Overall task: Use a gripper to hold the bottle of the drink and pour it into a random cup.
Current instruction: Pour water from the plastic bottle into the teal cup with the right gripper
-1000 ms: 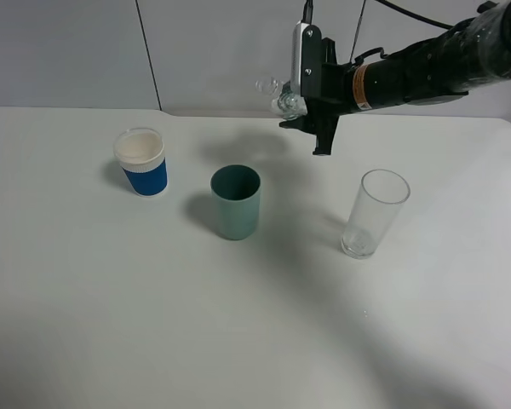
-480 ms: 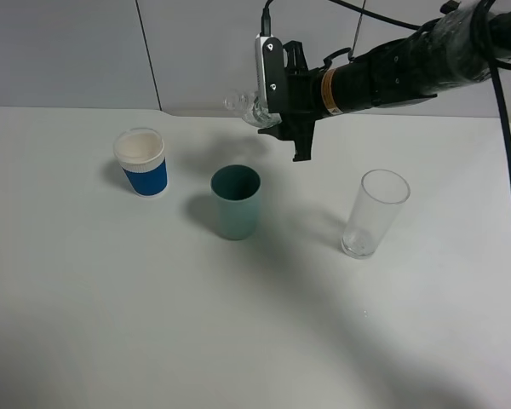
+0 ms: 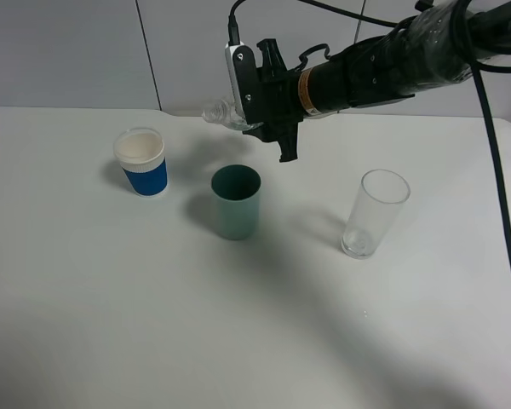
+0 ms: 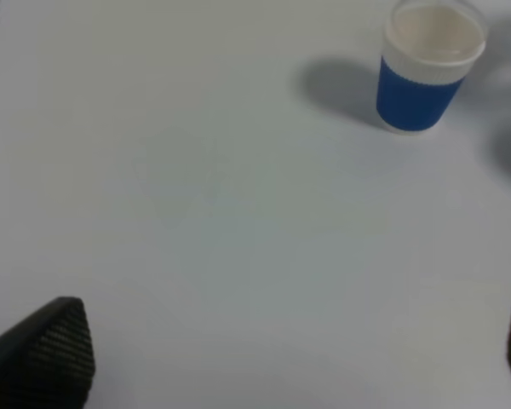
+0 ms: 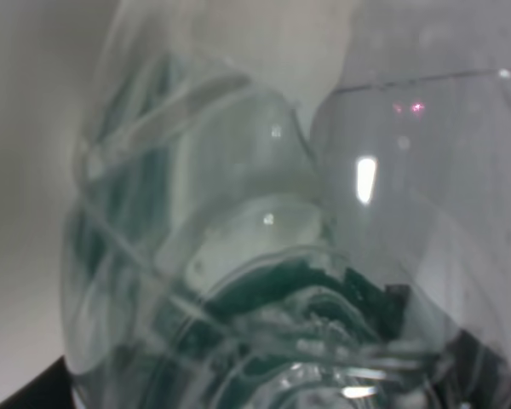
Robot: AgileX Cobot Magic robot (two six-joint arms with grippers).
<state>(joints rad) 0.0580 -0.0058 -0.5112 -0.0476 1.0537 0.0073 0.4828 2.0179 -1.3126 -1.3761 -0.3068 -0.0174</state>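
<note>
Holding the bottle (image 3: 215,112) tipped on its side in the air, near the teal cup (image 3: 236,202) and higher than its rim.
The right gripper (image 3: 244,118) is clenched on the bottle's body (image 5: 264,239), with the neck sticking out toward the white cup with a blue sleeve (image 3: 141,162). That cup stands left of the teal one on the white table (image 3: 153,324), and 1 tall clear glass (image 3: 374,213) stands to the right. The left gripper (image 4: 281,358) hangs over bare table with its 2 fingers (image 4: 47,354) spread wide, grasping nothing.
</note>
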